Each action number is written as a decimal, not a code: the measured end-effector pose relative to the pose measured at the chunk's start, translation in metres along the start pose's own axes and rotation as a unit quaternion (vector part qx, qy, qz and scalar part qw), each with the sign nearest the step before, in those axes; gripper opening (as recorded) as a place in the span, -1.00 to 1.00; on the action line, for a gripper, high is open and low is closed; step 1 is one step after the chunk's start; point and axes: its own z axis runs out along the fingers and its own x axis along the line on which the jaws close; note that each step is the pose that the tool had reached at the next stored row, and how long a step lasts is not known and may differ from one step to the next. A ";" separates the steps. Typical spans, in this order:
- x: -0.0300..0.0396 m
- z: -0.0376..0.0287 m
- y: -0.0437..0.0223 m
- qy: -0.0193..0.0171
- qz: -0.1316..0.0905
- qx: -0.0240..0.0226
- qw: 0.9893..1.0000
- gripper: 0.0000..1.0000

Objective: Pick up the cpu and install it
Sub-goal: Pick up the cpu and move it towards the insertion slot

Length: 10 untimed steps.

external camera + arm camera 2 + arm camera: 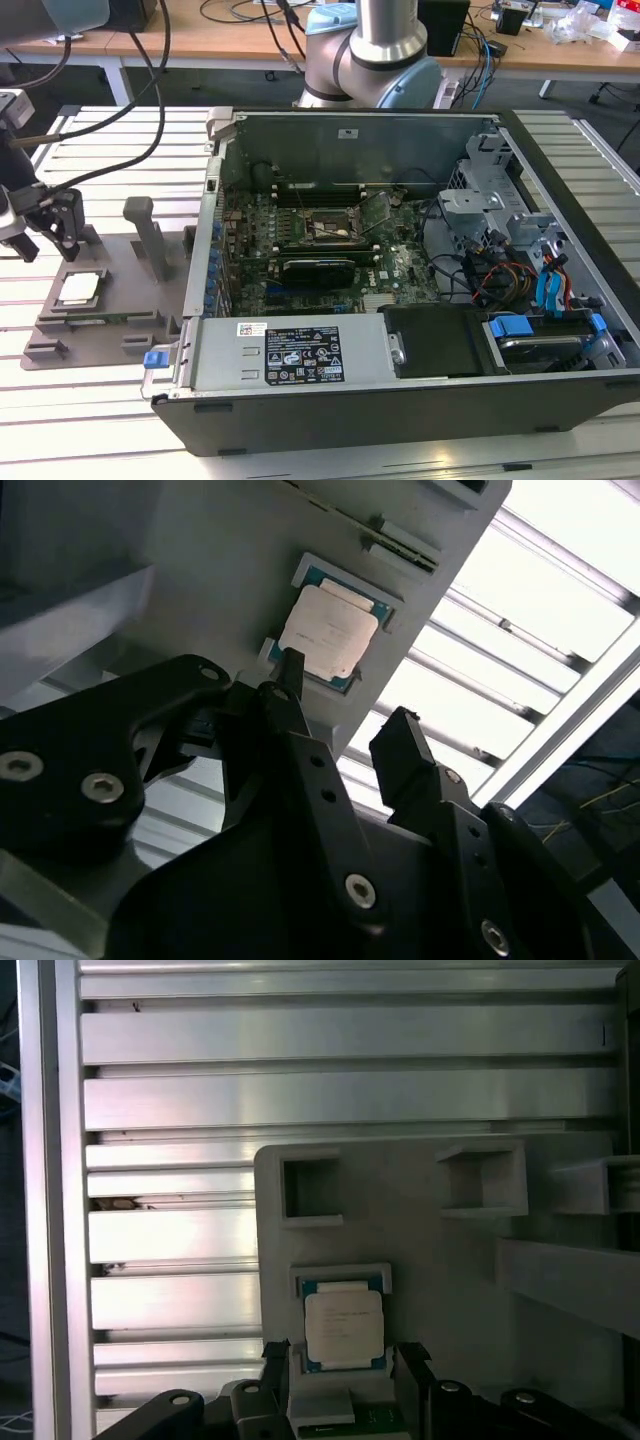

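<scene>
1. The slatted metal surface (pixel 100 140) carries everything and stretches out beneath and around the jaws.
2. The open computer case (pixel 400 410) stands well apart from the jaws, its socket (pixel 325 228) not yet filled.
3. The grey holder (pixel 110 305) lies directly below the jaws.
4. The jaws are partly open and grasp nothing. They hang above the holder, one finger to each side of the chip's recess.
5. The cpu (pixel 79 288) lies flat in that recess below the jaws, seen between their tips in the first wrist view (pixel 328 632) (pixel 343 1326). It looks light, thin and stiff, with a smooth metal top that would likely slip. The underside is probably fragile, so the two opposite pale edges seem the right place to grip, gently and level.
</scene>
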 end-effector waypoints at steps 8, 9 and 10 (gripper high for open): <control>0.0001 0.0100 0.0000 0.000 -0.032 0.007 0.999 0.09; 0.0001 0.0112 0.0000 0.000 -0.032 0.007 0.999 0.09; 0.0001 0.0119 0.0000 0.000 -0.032 0.007 0.999 0.09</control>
